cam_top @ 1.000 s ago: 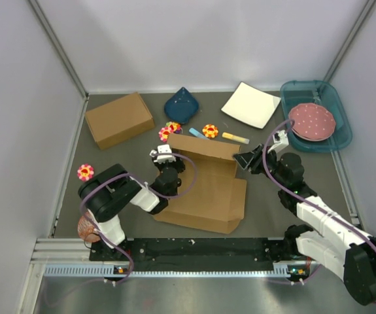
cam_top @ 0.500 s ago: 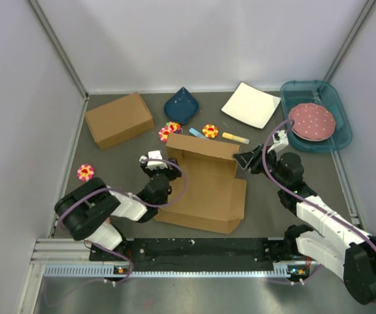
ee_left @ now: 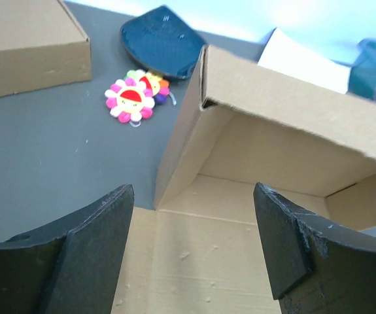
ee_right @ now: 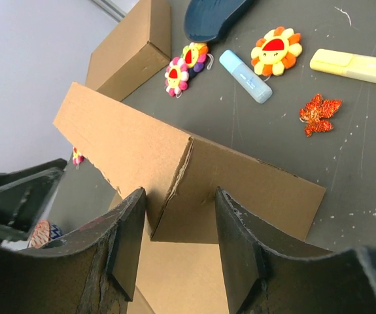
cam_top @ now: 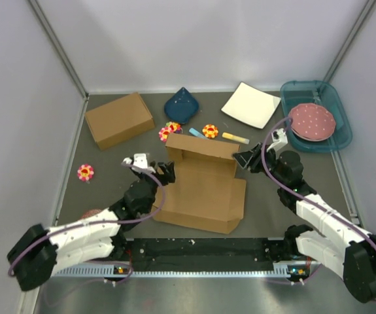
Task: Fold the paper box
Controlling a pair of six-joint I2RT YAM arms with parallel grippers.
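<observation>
The paper box (cam_top: 204,190) lies partly folded mid-table, with its back wall (cam_top: 201,146) raised. In the left wrist view the box (ee_left: 273,104) shows its left wall and back wall standing. My left gripper (cam_top: 153,169) is open and empty at the box's left edge; its fingers (ee_left: 96,248) hang over the box floor. My right gripper (cam_top: 245,159) is at the back right corner. In the right wrist view its fingers (ee_right: 125,242) straddle and press the folded corner of the box (ee_right: 194,176).
A deeper brown cardboard box (cam_top: 119,119) stands back left. A dark blue dish (cam_top: 181,104), a white plate (cam_top: 251,104) and a teal tray (cam_top: 335,139) holding a pink plate (cam_top: 312,121) line the back. Flower toys (cam_top: 85,172) (cam_top: 210,131), a yellow marker (cam_top: 235,138) and a blue stick (cam_top: 197,133) lie about.
My left arm has risen and its gripper has shifted a little left near the box's back left corner. The right arm and the raised back wall have not moved.
</observation>
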